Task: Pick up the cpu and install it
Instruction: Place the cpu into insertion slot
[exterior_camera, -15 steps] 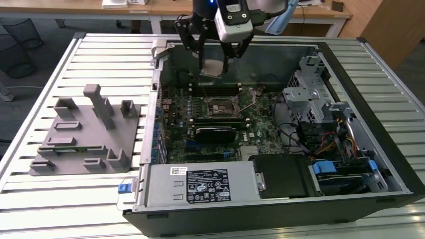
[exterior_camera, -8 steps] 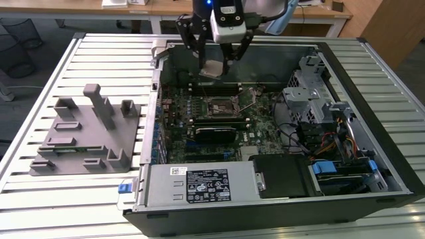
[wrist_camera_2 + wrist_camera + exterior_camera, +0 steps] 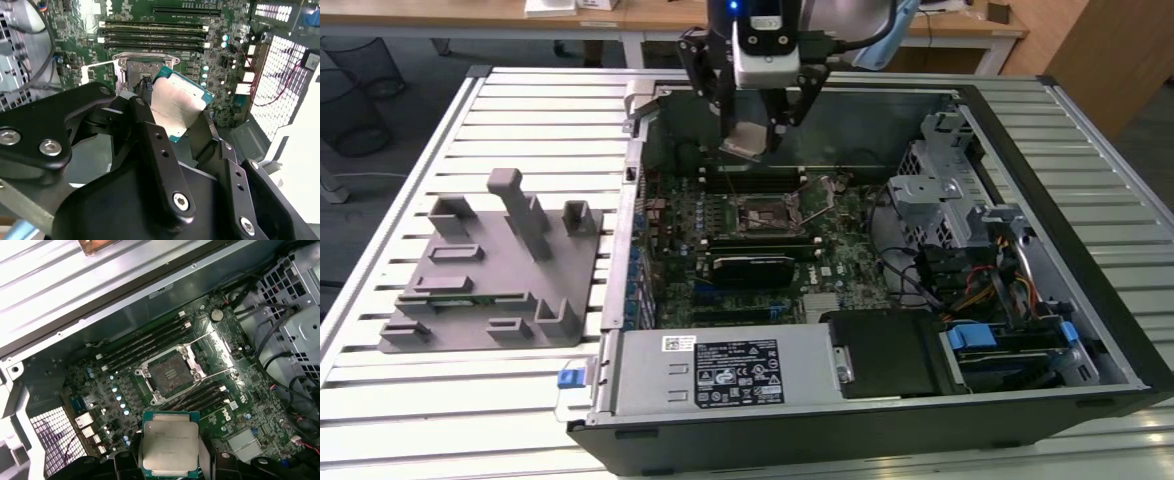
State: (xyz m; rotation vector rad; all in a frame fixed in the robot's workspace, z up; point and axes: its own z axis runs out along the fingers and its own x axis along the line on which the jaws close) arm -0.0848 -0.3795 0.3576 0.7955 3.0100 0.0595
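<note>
So the end effector [image 3: 754,128] is clamped on the cpu [image 3: 749,142]. Two black fingers [image 3: 155,145] pinch it by opposite edges, and the silver lid shows in both wrist views. The chip is up in the air inside the open computer case [image 3: 1107,300], touching nothing but the fingers. It hangs over the middle of the motherboard [image 3: 667,215], away from the case's back wall and roughly above the socket.

The bit that matters is the socket [image 3: 767,212]. In the exterior view it sits lower than the chip. In the first wrist view the socket looks bare and open, with one bank of memory slots lying between it and the chip's front edge. So the cpu is roughly over the socket but still high above it.

The chip is square, so there's no real long axis, but in the first wrist view its edges look twisted a bit off the socket's. In the exterior view it also looks tipped rather than flat to the board — hard to be sure.

The grey fixture [image 3: 494,270] sits on the counter [image 3: 520,110] at the exterior view's left, well apart from all this.
</note>
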